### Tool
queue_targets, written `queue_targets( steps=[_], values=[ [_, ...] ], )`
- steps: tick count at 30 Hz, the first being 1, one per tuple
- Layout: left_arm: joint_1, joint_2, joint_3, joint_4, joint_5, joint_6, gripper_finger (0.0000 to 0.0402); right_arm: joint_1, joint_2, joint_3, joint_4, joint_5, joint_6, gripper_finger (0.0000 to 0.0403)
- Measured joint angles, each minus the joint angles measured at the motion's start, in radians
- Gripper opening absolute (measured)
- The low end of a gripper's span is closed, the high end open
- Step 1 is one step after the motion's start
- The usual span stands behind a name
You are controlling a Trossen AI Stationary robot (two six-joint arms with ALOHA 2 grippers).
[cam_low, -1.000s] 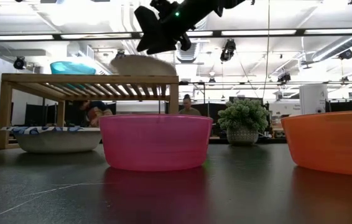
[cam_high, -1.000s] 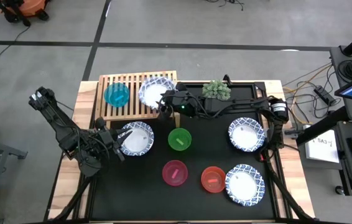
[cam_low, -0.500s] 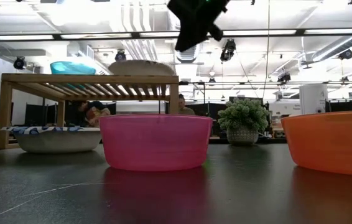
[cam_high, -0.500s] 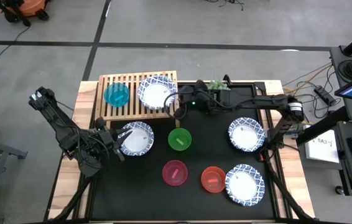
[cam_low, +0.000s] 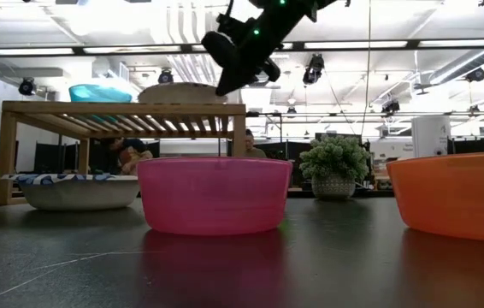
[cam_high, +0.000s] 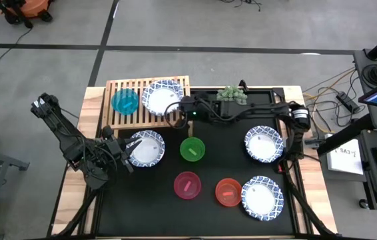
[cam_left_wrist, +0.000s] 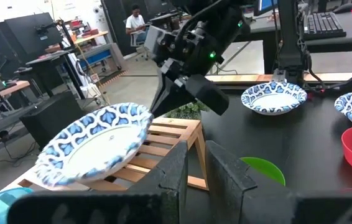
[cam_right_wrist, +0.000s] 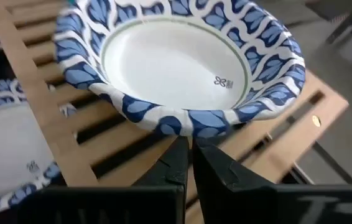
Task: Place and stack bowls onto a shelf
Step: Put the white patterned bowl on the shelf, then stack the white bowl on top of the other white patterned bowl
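Observation:
On the light-wood shelf (cam_high: 145,115) at the far left stand a teal bowl (cam_high: 124,101) and a white blue-rimmed bowl (cam_high: 162,97), both resting bottom-down on the slats. My right gripper (cam_right_wrist: 189,144) is shut, with its tips at that white bowl's rim. My left gripper (cam_high: 132,148) waits over the left rim of another white bowl (cam_high: 147,148) that lies on the black mat. Its fingers (cam_left_wrist: 185,163) stand a narrow gap apart with nothing between them. I cannot tell if it touches that bowl. My right gripper has its shut fingertips against the outside of the white bowl's rim (cam_right_wrist: 182,127), on the side toward the table's right edge. The fingers come from the right, slanting down. Nothing is between them. The bowl sits on the shelf's slats.
On the mat stand a green bowl (cam_high: 192,149), a pink bowl (cam_high: 187,185) and a red bowl (cam_high: 227,191). Two more white bowls (cam_high: 264,143) (cam_high: 262,197) lie at the right. A small potted plant (cam_high: 232,97) stands behind my right arm.
My right gripper drew back toward the table's right and up, shut, then came back down and left to the white bowl's rim. That bowl has slid a little toward the table's left along the slats.

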Motion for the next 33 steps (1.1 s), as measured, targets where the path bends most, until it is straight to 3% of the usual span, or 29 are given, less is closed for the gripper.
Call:
queue_targets(
  steps=[4, 9, 14, 18, 28, 33],
  values=[
    [0.000, 0.000, 0.000, 0.000, 0.000, 0.000, 0.0038, -0.007, 0.008, 0.007, 0.000, 0.001, -0.011, 0.0013],
    [0.000, 0.000, 0.000, 0.000, 0.000, 0.000, 0.0038, 0.009, -0.027, 0.007, -0.157, 0.001, 0.027, 0.0013],
    [0.000, 0.000, 0.000, 0.003, 0.000, -0.002, 0.0038, 0.098, -0.085, 0.000, -0.328, 0.017, 0.072, 0.0013],
    [0.000, 0.000, 0.000, 0.017, 0.001, -0.012, 0.0038, 0.216, -0.123, -0.026, -0.379, 0.097, 0.070, 0.0013],
    [0.001, 0.038, 0.000, 0.028, 0.097, -0.134, 0.0038, 0.454, -0.280, -0.287, -0.256, 0.108, 0.056, 0.0013],
    [0.001, 0.138, -0.002, 0.035, 0.185, -0.299, 0.0038, 0.515, -0.400, -0.484, -0.116, 0.098, 0.016, 0.0013]
  ],
)
